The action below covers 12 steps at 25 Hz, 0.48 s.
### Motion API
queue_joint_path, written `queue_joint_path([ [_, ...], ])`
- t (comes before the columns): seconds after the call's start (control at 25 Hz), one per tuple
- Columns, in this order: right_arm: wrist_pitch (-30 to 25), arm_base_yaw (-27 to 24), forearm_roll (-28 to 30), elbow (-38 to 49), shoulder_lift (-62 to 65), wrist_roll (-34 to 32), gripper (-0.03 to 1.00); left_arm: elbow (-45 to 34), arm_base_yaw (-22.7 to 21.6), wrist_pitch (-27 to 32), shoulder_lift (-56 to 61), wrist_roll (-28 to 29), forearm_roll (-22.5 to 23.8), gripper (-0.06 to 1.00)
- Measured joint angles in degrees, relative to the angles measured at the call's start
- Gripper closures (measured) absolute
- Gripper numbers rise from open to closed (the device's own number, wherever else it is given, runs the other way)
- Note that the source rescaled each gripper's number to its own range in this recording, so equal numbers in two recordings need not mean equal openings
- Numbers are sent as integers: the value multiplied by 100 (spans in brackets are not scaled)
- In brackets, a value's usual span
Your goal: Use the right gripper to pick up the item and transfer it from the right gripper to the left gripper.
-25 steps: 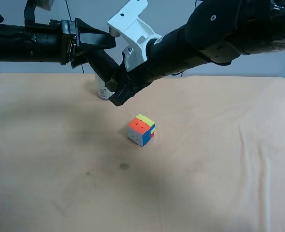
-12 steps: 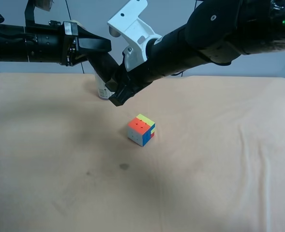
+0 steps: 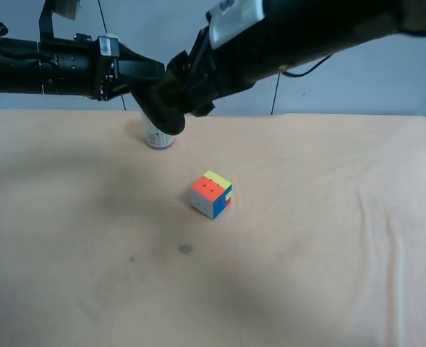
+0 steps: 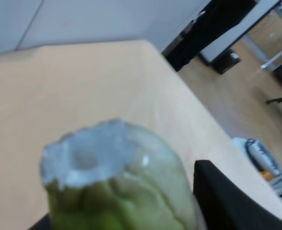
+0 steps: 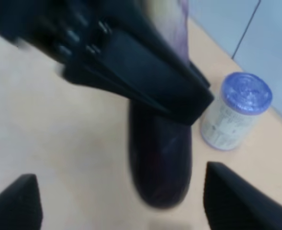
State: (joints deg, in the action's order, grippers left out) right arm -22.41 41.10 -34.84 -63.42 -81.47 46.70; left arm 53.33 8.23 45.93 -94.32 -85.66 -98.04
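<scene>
From above I see the left gripper clamped on the eggplant, which hangs above the table just in front of the can, the cube well apart. My right wrist camera shows the right gripper spread wide and clear of the eggplant. The left wrist camera shows its pale stem end.

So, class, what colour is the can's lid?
Bluish purple; the can's lid shows best in the right wrist view.
</scene>
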Motion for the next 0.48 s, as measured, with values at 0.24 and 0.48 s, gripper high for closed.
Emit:
queue_joint_path([
  [0.24,-1979,5,2398,-6,1135,-2635,43,0,0,-476,120,106,309,94],
  [0.48,-4372,10,4244,-6,2182,-4262,42,0,0,-1089,439,149,694,94],
])
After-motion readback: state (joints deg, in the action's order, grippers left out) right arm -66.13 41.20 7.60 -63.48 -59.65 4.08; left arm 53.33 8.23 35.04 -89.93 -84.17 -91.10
